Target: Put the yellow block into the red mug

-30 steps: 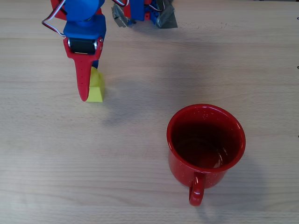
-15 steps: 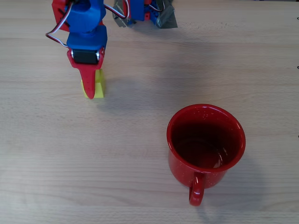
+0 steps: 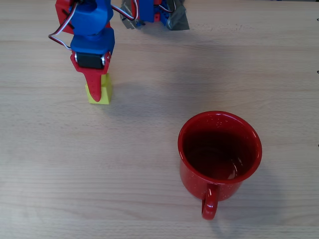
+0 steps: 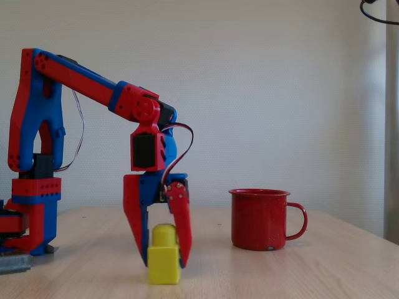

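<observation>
Red fingers (image 4: 161, 249) are closed on the yellow block (image 4: 164, 255), which rests on the table (image 4: 280, 274).

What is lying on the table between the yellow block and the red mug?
Nothing: in the overhead view only bare wooden table lies between the yellow block and the red mug.
</observation>
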`<state>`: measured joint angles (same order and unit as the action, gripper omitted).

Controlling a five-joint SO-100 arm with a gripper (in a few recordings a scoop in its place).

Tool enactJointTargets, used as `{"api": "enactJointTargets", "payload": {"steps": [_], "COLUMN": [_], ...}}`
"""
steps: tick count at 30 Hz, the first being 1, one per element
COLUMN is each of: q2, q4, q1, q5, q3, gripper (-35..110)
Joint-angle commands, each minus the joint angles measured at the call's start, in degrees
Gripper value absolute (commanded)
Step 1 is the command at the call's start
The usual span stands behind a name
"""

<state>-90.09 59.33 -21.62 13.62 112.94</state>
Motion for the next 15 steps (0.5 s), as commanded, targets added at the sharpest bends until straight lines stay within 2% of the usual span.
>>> {"api": "enactJointTargets", "payload": {"steps": [1, 10, 15], "q2": [-6.2, -13.2, -15.5], "q4": [1.8, 9.2, 15.4], "q1": [-0.3, 3.9, 8.3], "q5": [-3.1, -15.4, -18.5], "q3": [-3.0, -8.7, -13.0], "gripper": [0, 0, 0]}}
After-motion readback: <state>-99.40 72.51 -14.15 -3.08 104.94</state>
